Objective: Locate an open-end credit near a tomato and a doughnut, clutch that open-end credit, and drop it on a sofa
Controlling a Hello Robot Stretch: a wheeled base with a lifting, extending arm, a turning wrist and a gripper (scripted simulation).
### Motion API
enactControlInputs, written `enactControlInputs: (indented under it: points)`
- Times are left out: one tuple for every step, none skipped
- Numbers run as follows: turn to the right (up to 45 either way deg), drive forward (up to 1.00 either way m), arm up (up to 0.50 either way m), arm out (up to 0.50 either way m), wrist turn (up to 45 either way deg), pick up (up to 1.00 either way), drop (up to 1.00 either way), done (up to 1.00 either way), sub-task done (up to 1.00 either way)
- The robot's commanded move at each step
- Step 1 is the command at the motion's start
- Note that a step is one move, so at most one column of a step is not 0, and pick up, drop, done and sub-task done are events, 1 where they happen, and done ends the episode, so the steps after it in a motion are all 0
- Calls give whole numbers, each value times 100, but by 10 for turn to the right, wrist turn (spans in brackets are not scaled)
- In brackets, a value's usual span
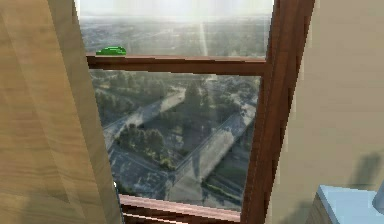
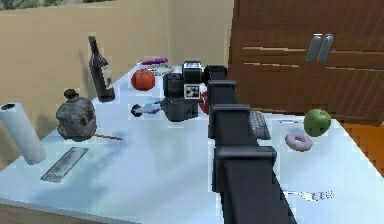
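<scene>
End effector (image 2: 150,109) near tomato (image 2: 144,79), doughnut (image 2: 298,140) beside apple (image 2: 317,122)

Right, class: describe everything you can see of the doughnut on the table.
The doughnut is a small ring with pale pink icing and a centre hole. It lies flat on the pale table, toward the arm side view's right, beside a green apple; whether they touch cannot be told. The dark arm passes on its left.
</scene>
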Motion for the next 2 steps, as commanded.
enactControlInputs:
  points:
    - [0,0,0,0,-450,0,0,0,0]
    - [0,0,0,0,-450,0,0,0,0]
